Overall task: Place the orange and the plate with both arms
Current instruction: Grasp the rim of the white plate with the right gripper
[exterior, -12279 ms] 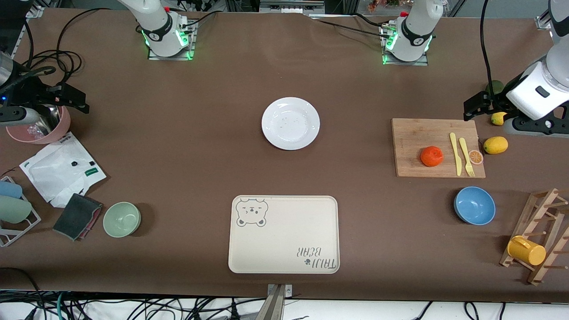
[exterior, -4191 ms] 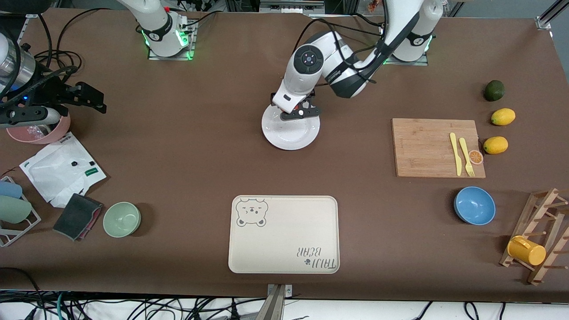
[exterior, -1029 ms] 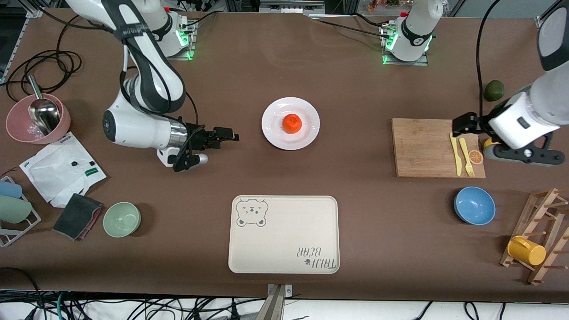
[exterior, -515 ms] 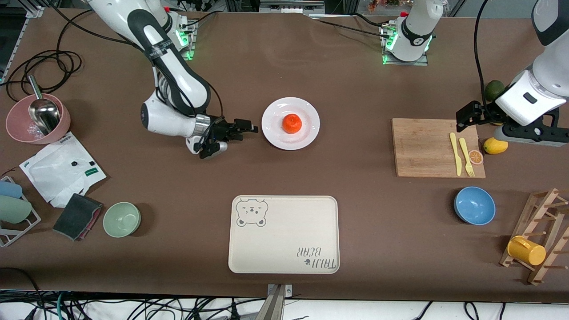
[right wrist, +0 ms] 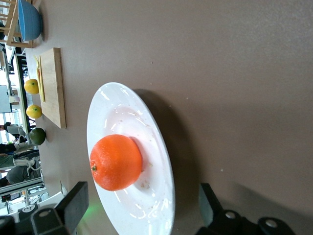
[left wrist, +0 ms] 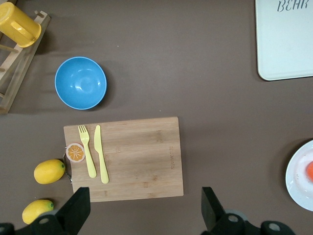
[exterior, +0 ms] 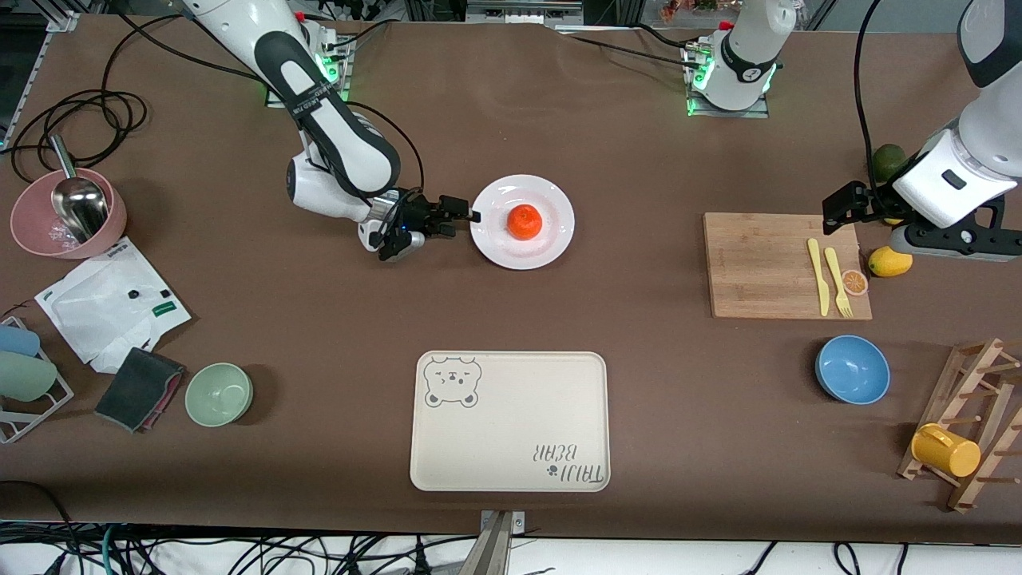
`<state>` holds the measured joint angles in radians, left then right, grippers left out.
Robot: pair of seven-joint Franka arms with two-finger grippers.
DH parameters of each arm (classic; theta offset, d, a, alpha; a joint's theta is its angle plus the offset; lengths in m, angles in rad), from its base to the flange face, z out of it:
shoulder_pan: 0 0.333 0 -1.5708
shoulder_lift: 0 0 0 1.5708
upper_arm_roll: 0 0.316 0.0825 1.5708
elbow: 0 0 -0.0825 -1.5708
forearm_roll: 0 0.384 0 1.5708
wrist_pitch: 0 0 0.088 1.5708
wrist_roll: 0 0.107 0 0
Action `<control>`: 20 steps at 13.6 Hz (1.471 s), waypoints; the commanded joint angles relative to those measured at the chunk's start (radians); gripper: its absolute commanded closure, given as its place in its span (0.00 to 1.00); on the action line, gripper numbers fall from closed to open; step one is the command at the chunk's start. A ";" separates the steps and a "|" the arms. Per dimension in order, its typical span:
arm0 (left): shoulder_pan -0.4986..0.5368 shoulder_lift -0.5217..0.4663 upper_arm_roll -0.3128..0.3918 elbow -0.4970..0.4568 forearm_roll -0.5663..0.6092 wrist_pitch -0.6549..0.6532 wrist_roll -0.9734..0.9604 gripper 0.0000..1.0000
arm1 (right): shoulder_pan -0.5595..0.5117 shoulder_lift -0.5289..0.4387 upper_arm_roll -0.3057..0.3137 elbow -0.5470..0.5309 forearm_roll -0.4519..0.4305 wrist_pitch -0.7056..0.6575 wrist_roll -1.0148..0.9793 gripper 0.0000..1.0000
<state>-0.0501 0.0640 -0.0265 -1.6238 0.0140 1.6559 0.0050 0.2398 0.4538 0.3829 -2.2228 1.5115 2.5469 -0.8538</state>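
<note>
1. Pink bowl (exterior: 68,216) w/ a metal scoop (exterior: 76,192), at the right arm's end of the table; nearer the front camera lie a white packet (exterior: 112,302), a dark cloth (exterior: 140,387) and a green bowl (exterior: 219,393).
2. Right gripper (exterior: 467,212): low over the table, slanting down, fingers spread apart, tips at the plate's rim on the side toward the right arm's end; holds nothing.
3. Plate (exterior: 522,221): flat on the table, mid-table, round, so no long axis. Right wrist view shows its rim (right wrist: 128,161) between the two open fingers (right wrist: 73,205).
4. Orange (exterior: 525,221): sits in the plate's centre, clear of the rim. Stem dimple faces sideways in the right wrist view (right wrist: 116,162).
5. Bear-printed tray (exterior: 509,421): nearer the front camera than the plate, well apart from it; long axis runs along the table.
6. Cutting board (exterior: 786,265): toward the left arm's end; yellow knife (exterior: 815,275), yellow fork (exterior: 837,281) and an orange-slice disc (exterior: 854,281) lie on it. Blue bowl (exterior: 852,369) nearer the front camera.
7. Left gripper (exterior: 840,209): up over the board's edge, waiting, fingers wide open (left wrist: 73,210), empty. Lemon (exterior: 889,261) beside the board; a dark green fruit (exterior: 886,161) partly hidden by the arm.
8. Wooden rack (exterior: 970,423) w/ a yellow cup (exterior: 945,450) at the table's corner.
</note>
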 commanded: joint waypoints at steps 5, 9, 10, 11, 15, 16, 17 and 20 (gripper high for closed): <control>-0.014 -0.023 -0.007 -0.010 -0.005 -0.024 0.016 0.00 | 0.001 0.026 0.045 -0.001 0.101 0.075 -0.073 0.04; -0.005 -0.021 -0.012 -0.011 -0.003 -0.025 0.038 0.00 | 0.029 0.055 0.050 0.006 0.214 0.085 -0.177 0.08; -0.001 -0.020 -0.010 -0.011 -0.005 -0.027 0.050 0.00 | 0.032 0.057 0.050 0.008 0.252 0.085 -0.221 0.13; 0.004 -0.018 -0.009 -0.010 -0.005 -0.025 0.055 0.00 | 0.032 0.057 0.050 0.008 0.260 0.084 -0.241 0.16; 0.015 -0.013 -0.007 -0.008 -0.006 -0.027 0.055 0.00 | 0.032 0.057 0.050 0.009 0.260 0.085 -0.244 0.42; 0.021 -0.015 -0.007 -0.010 -0.006 -0.027 0.055 0.00 | 0.032 0.057 0.050 0.009 0.260 0.085 -0.245 0.48; 0.022 -0.015 -0.007 -0.008 -0.006 -0.027 0.055 0.00 | 0.032 0.057 0.050 0.009 0.260 0.085 -0.245 0.54; 0.021 -0.015 -0.007 -0.010 -0.006 -0.030 0.055 0.00 | 0.032 0.059 0.050 0.009 0.254 0.084 -0.248 0.62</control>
<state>-0.0333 0.0613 -0.0335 -1.6239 0.0140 1.6332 0.0298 0.2710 0.5081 0.4244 -2.2215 1.7456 2.6162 -1.0721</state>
